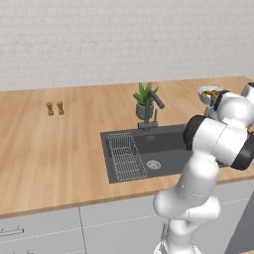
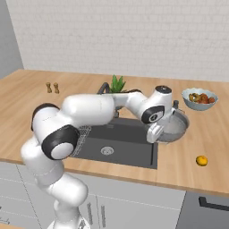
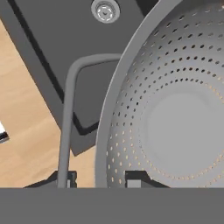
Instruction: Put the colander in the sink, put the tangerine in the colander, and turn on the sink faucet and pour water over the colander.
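Hand [image 3: 99,180] grips the colander [image 3: 175,113] by its rim: in the hand view 1 fingertip sits inside the wall, the other outside, next to the looped handle. In the right base view the hand [image 2: 157,129] holds the colander [image 2: 175,127] tilted, at the right edge of the sink [image 2: 134,147], partly over the desk [image 2: 179,165], partly over the basin. Hand view shows the drain [image 3: 105,10] beyond the rim, so it's not over the basin centre yet.

Step 1 of 3 in hand, my read: moving the colander into the sink. Next move needs a shift left toward the drain, then lower until it sits flat on the basin floor, then let go. Watch the tilt and the sink edge on the way down.

Tangerine [image 2: 201,160] sits on the desk right of the sink, near the front edge, well apart from the colander. Faucet [image 1: 151,106] behind the sink, no water seen.
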